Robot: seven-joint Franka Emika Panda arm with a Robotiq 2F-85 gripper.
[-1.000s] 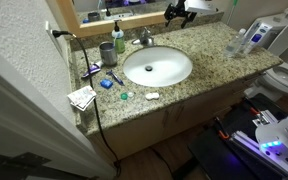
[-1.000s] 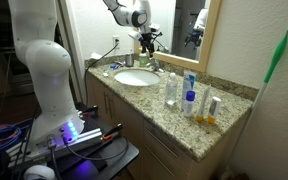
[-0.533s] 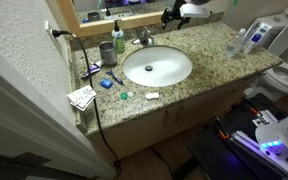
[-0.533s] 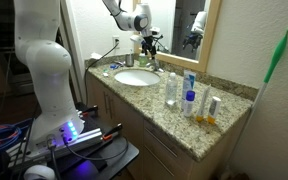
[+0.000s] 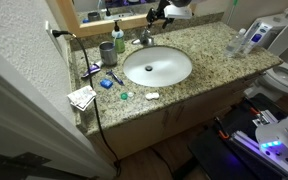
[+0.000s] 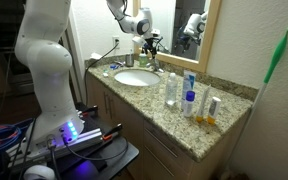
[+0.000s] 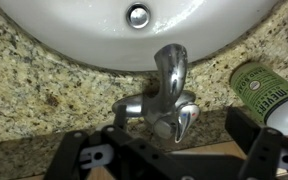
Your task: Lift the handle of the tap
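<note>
While the jaws gape wide over the tap (image 7: 170,72), a green-labelled bottle (image 7: 268,90) stands beside.

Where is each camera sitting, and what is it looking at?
An exterior view: high before the counter, looking down at the basin; the gripper shows at top.
An exterior view: off the counter's end, looking along it; the white arm and gripper show.
Wrist view: above the tap, looking down; both fingers show.
All three share the basin.
</note>
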